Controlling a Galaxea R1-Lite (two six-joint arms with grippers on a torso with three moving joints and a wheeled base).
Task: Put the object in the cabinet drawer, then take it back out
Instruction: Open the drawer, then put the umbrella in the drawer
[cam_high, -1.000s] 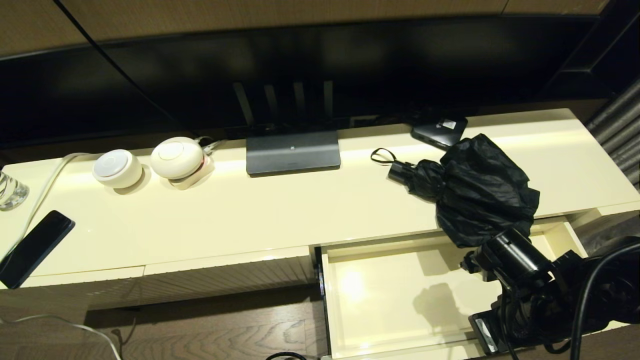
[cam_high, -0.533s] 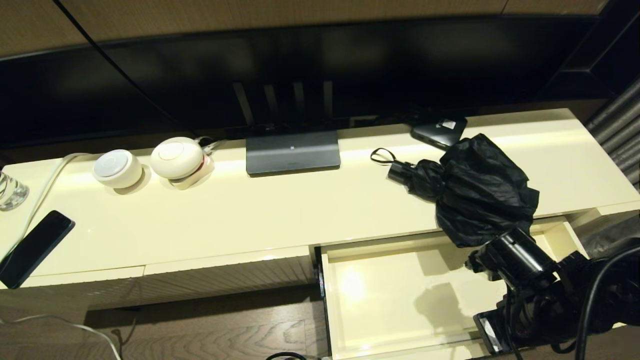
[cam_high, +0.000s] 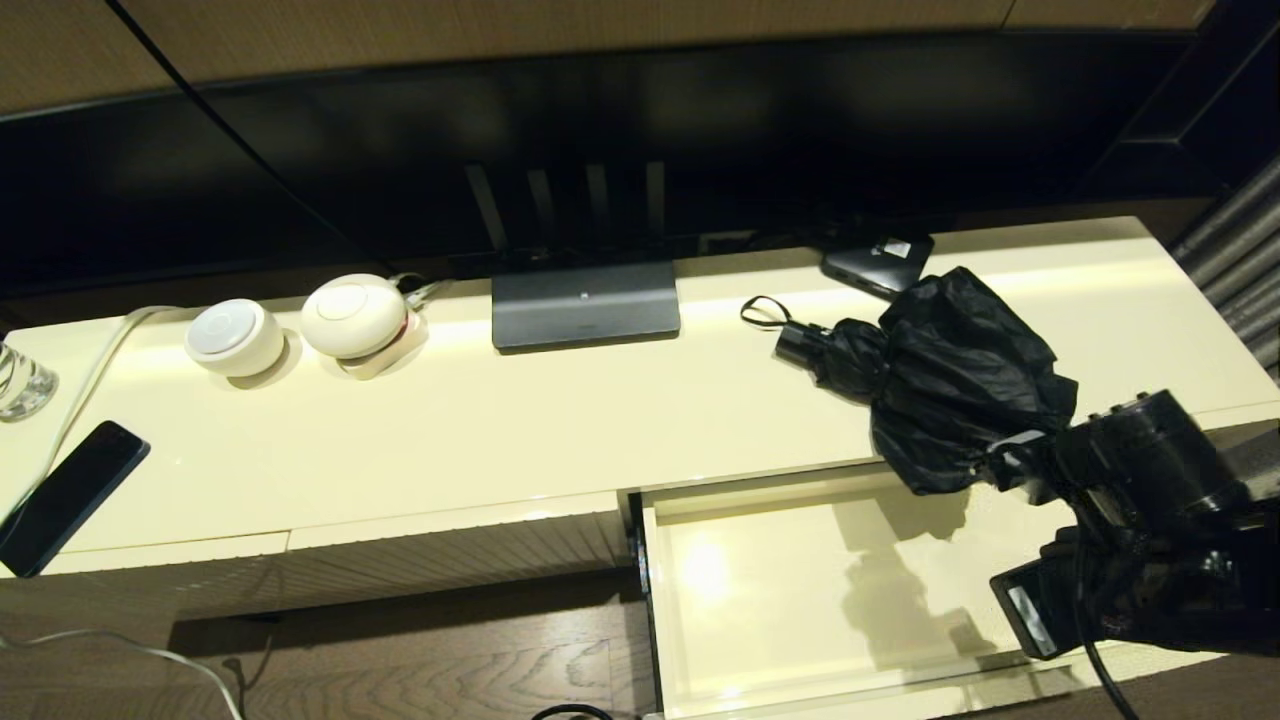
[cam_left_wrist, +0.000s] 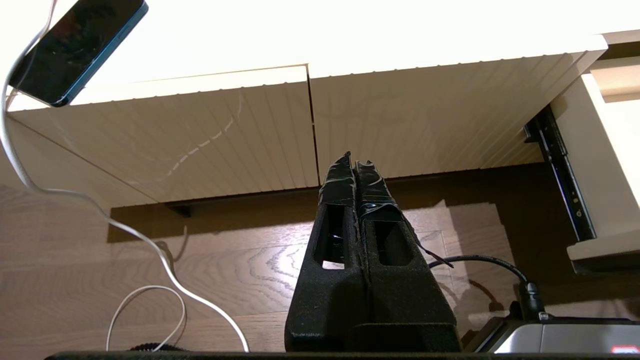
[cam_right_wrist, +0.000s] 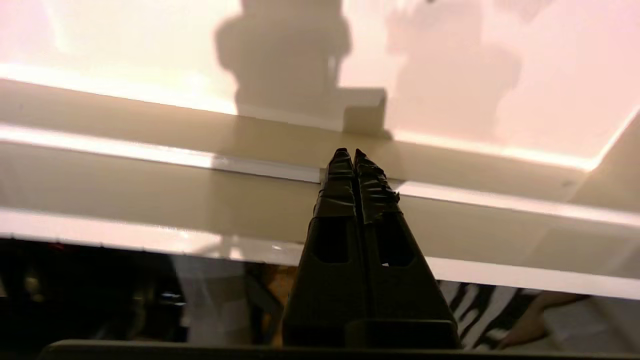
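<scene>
The black umbrella (cam_high: 950, 380) lies on the cream cabinet top, its short handle (cam_high: 800, 343) pointing left and its bunched canopy hanging over the back edge of the cabinet drawer (cam_high: 760, 620). The drawer is pulled out and holds nothing. My right arm (cam_high: 1140, 520) hovers above the drawer's right end, just right of the canopy and not touching it. In the right wrist view my right gripper (cam_right_wrist: 350, 152) is shut and empty, tips over a drawer wall (cam_right_wrist: 150, 150). My left gripper (cam_left_wrist: 354, 156) is shut and empty, parked low before the ribbed panel (cam_left_wrist: 200, 135).
On the cabinet top stand a grey router, two white round devices (cam_high: 235, 337), a glass (cam_high: 20, 380), a black phone (cam_high: 65, 495) at the left edge and a small black box (cam_high: 880, 260) behind the umbrella. A white cable (cam_left_wrist: 100, 215) trails over the wood floor.
My right arm has risen and swung to the right, from over the drawer's right half to its right end. The umbrella and the drawer have not moved.
</scene>
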